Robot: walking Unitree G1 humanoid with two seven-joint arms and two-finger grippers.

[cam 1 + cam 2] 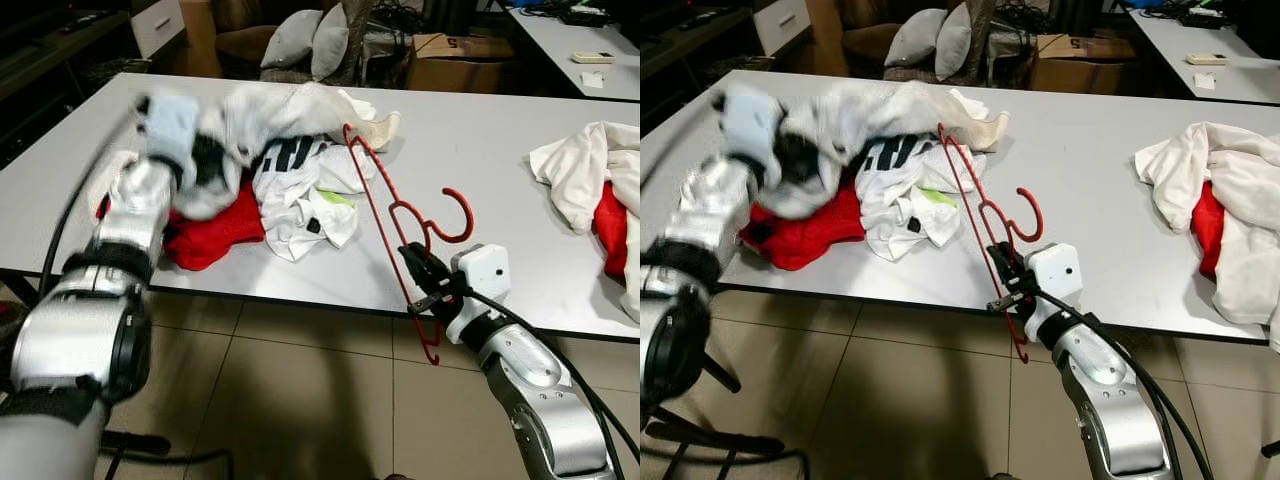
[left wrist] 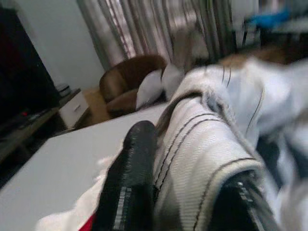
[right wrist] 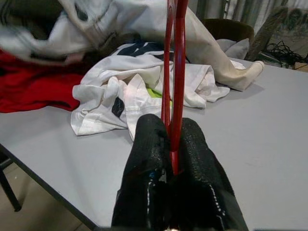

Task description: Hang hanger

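White table [image 1: 480, 150] strewn with laundry, both arms working over its near edge

Right gripper [image 1: 428, 283] sits just off the table's front edge with its black fingers [image 3: 144, 159] pinched tight on the red hanger [image 1: 385, 215], holding it by the lower part of the frame; the hanger tilts up and away over the tabletop, its hook [image 1: 455, 215] curling open toward the robot's right and its far end reaching the heap of clothes. Left gripper [image 2: 192, 159] is raised over that heap, motion-blurred, its fingers clamped on a fold of white garment [image 2: 202, 144] with dark stitching. Beneath lie a red garment [image 1: 215, 235] and a white shirt with dark print [image 1: 300, 190]. Well apart on the right lies another white and red pile [image 1: 595, 185]. Grey cushions [image 1: 310, 40] and a cardboard box [image 1: 450, 60] stand beyond the table
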